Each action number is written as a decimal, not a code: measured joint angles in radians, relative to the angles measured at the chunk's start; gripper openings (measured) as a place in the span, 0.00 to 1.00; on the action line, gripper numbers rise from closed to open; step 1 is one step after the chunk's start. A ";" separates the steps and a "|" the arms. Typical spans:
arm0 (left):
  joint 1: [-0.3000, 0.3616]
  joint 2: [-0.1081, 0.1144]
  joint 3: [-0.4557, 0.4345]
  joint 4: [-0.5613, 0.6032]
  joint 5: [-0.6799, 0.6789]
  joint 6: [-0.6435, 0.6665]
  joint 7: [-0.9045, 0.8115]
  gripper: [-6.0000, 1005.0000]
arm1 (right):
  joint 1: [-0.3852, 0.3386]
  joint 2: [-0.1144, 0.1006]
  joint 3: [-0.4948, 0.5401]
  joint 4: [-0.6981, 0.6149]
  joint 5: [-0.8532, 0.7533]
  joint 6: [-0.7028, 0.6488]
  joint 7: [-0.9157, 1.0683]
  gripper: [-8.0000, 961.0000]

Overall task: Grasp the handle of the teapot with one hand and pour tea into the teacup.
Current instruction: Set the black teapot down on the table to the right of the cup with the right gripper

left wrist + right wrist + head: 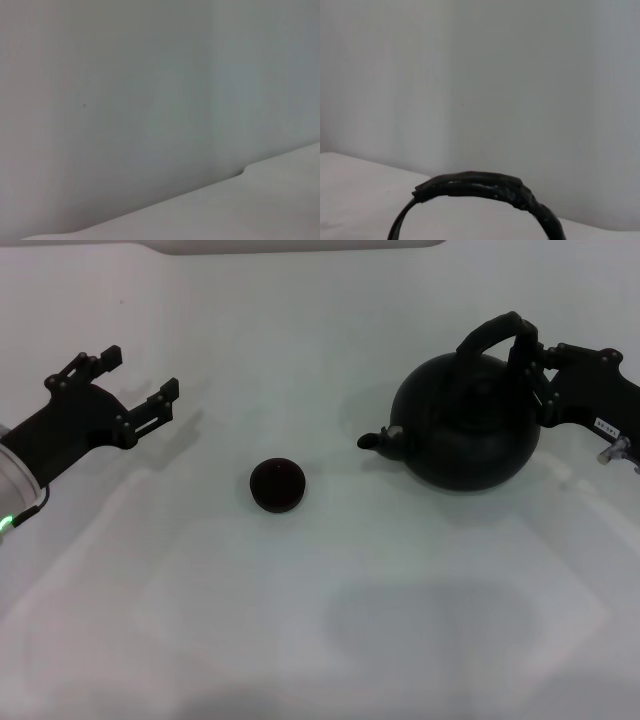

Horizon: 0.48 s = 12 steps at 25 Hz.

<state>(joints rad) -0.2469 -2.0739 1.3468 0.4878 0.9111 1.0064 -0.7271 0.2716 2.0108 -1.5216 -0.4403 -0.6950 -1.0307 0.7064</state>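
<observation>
Left end effector (140,390) spread; right end effector (532,368) closed.

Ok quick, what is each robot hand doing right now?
Left hand: open, holding nothing, off to the left of the teacup.
Right hand: at the handle of the teapot; it has closed on it.

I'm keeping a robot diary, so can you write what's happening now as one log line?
right gripper: at handle of teapot | spout toward teacup | teapot on table | left gripper: open, idle
</observation>
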 joint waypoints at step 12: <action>0.000 0.000 0.000 0.000 0.000 0.000 0.000 0.84 | 0.000 0.000 -0.001 0.010 0.003 -0.001 -0.014 0.22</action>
<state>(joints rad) -0.2470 -2.0739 1.3467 0.4880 0.9111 1.0063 -0.7271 0.2717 2.0110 -1.5227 -0.4301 -0.6923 -1.0315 0.6926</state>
